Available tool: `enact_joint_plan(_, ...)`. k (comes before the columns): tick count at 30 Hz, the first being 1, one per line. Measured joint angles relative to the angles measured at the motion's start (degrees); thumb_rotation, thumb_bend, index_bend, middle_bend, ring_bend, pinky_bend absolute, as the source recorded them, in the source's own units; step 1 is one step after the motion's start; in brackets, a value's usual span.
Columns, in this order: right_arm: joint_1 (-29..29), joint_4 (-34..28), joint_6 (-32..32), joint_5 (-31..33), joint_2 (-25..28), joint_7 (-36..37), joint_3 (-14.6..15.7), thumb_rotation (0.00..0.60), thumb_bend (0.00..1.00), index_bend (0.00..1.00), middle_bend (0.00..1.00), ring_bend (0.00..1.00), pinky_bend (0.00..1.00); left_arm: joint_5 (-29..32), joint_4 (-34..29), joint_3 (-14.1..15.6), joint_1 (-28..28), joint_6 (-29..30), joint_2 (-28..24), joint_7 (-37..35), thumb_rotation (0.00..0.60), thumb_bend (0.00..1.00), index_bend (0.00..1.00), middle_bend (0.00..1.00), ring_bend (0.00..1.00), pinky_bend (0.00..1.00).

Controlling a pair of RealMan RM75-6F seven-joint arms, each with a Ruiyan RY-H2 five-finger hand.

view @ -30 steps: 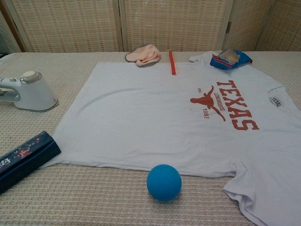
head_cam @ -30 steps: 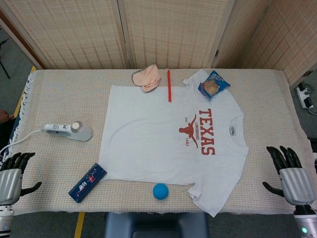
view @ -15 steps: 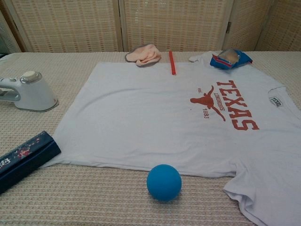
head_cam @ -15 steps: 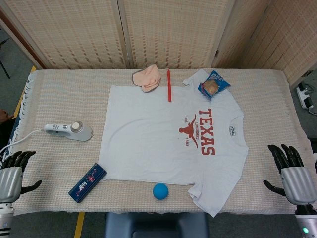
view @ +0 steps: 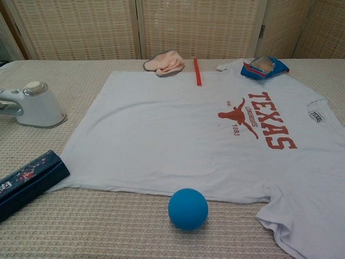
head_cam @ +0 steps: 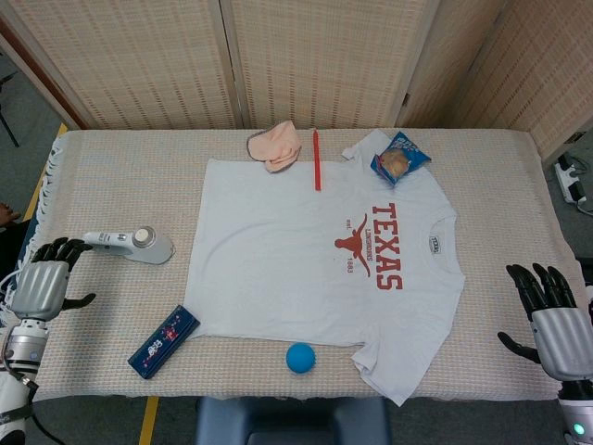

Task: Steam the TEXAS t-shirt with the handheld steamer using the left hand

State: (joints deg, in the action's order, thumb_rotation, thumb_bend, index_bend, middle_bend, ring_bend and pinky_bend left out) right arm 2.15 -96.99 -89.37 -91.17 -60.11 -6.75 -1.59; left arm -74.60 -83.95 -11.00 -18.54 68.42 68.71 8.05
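Left hand (head_cam: 44,281) hovering with fingers apart, holding nothing, steamer (head_cam: 130,245) lying just beyond its fingertips, TEXAS t-shirt (head_cam: 320,269) lying flat farther off, right hand (head_cam: 553,320) hovering with fingers spread.

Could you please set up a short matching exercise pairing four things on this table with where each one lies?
Things:
1. handheld steamer
2. blue ball
3. snack packet
4. red pen

Places:
A. on the TEXAS t-shirt's far sleeve
B. across the shirt's far hem edge, beside the pink cloth
C. on the table cover, left of the shirt
D. at the table's near edge, just off the shirt

Pairs: 1-C, 2-D, 3-A, 4-B
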Motion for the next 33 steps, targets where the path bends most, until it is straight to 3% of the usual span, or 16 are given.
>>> enact_joint_plan(14,-1.06,-1.26,-0.48,1.36,0.23,-1.66,-0.17,0.600,0.05,0.00,0.10,0.00,0.04,5.99,29.13,-3.19,-14.45,-17.33,13.63,-1.29,0.600,0.15,0.37,0.33,0.21,0.25)
enact_joint_plan(26,-1.15,-2.66,0.54,2.70,0.25,-3.68,-0.48,0.600,0.05,0.00,0.10,0.00,0.04,6.65,49.99,-3.01,-20.55,-24.45,25.13,-8.32,0.600,0.27,0.43,0.40,0.28,0.28)
enact_joint_plan(33,-0.90,-2.91,1.17,3.24,-0.01,-4.15,-0.71,0.600,0.05,0.00,0.10,0.00,0.04,5.38,56.18,-2.00,-21.87,-26.39,29.22,-12.67,0.600,0.28,0.53,0.51,0.36,0.30)
